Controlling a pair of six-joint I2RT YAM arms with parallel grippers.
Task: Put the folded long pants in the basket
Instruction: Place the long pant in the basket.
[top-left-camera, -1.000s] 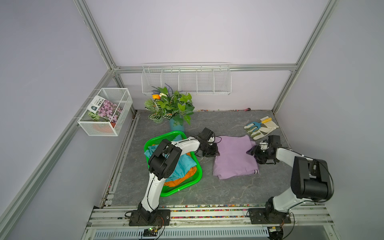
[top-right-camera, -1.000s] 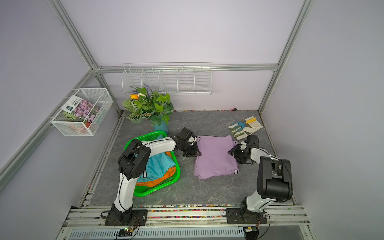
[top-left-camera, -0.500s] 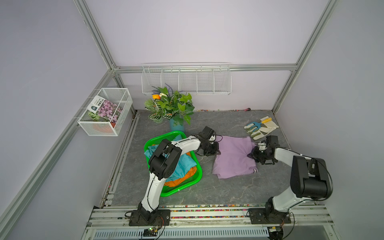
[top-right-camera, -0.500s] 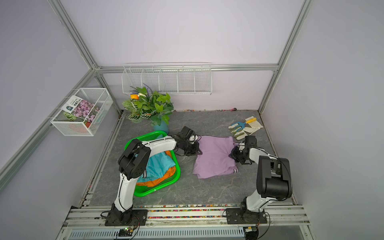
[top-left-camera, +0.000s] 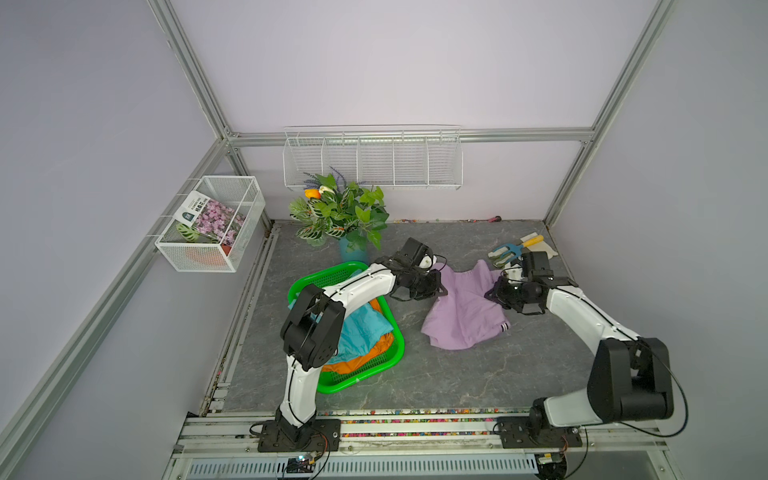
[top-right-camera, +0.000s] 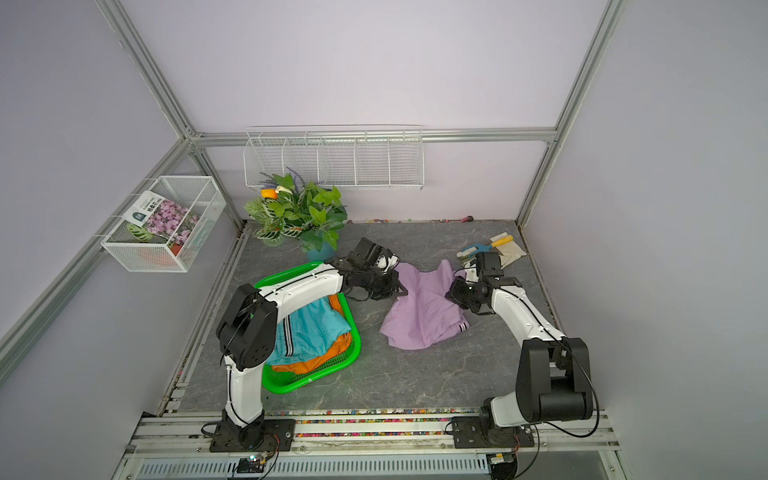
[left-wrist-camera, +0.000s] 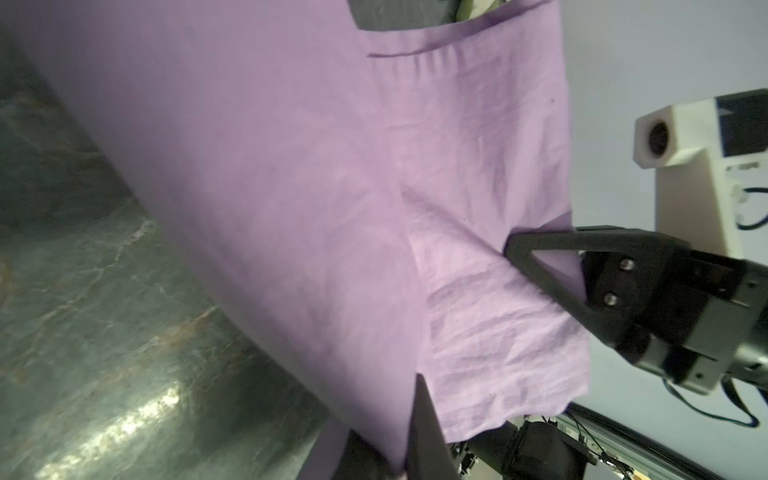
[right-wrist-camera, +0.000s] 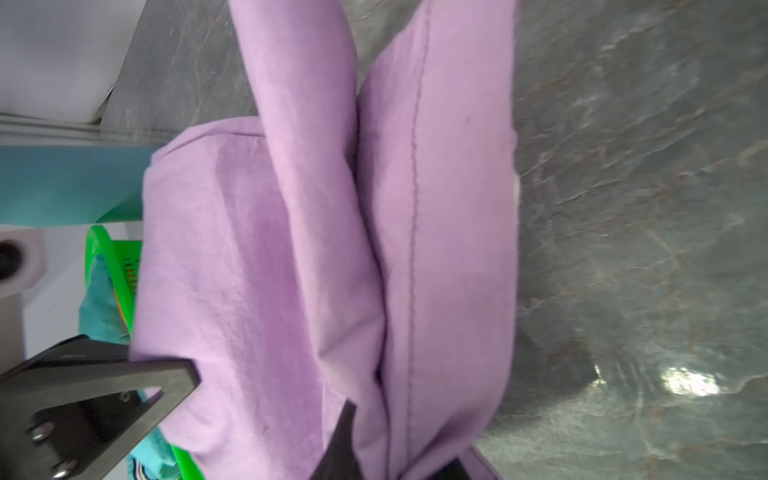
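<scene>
We see the lavender pants (top-left-camera: 463, 320) on the grey table (top-left-camera: 457, 382), just beside the green basket (top-left-camera: 400, 338) but not in it. Their near part rests on the table and their back part appears lifted. The left arm (top-left-camera: 357, 286) reaches low across the basket. The right arm (top-left-camera: 582, 312) stretches forward and inward. Inside the basket, the teal pants (top-left-camera: 361, 328) lie on the orange pants (top-left-camera: 353, 366). The left gripper (top-left-camera: 439, 287) is closed on the pants' edge nearest the basket. The right gripper (top-left-camera: 493, 293) is closed on the opposite edge, so the cloth hangs between them. Only the wrist views show the pinch closely, with cloth bunched against a dark finger (right-wrist-camera: 338, 440). Only the top views show the small striped edge (top-left-camera: 504, 327).
</scene>
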